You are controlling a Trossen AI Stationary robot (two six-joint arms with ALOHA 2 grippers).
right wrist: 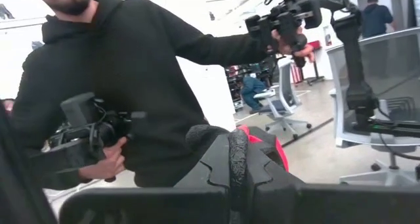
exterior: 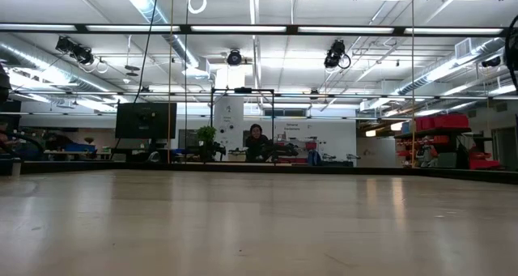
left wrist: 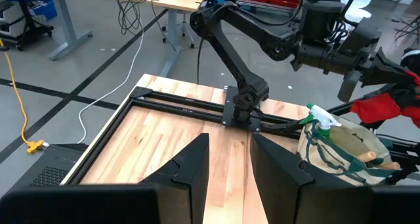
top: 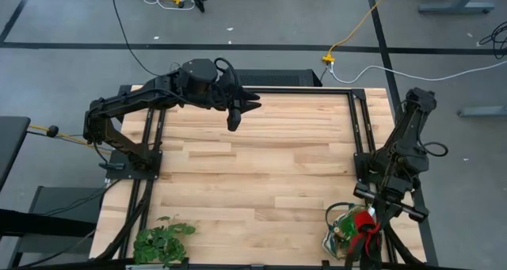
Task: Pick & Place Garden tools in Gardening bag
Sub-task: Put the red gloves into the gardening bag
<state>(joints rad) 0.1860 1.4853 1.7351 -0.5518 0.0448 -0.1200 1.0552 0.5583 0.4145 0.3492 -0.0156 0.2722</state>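
The cream gardening bag (top: 339, 237) with green trim stands at the table's near right corner. In the left wrist view the bag (left wrist: 341, 148) holds a green spray bottle (left wrist: 320, 116) and a wooden-handled tool (left wrist: 371, 159). My right gripper (top: 367, 225) is over the bag's right side, shut on the red glove (top: 364, 219). My left gripper (top: 234, 119) hangs open and empty over the table's far left part; its fingers (left wrist: 197, 161) stand apart. The other tools are not seen. My right gripper pinches the red glove between its two shut fingers (right wrist: 230, 161). Red cloth (right wrist: 272, 148) bulges just past the fingertips. The glove (left wrist: 384, 109) (top: 367, 243) is lifted clear of the table above the bag's rim, with part of it hanging below the fingers. Which part of the glove is held cannot be told.
A leafy green plant bunch (top: 162, 242) lies at the near left corner. Black frame rails (top: 301, 89) run along the table's far, left and right sides. A person in a black hoodie (right wrist: 131, 73) stands beyond the table's near right edge.
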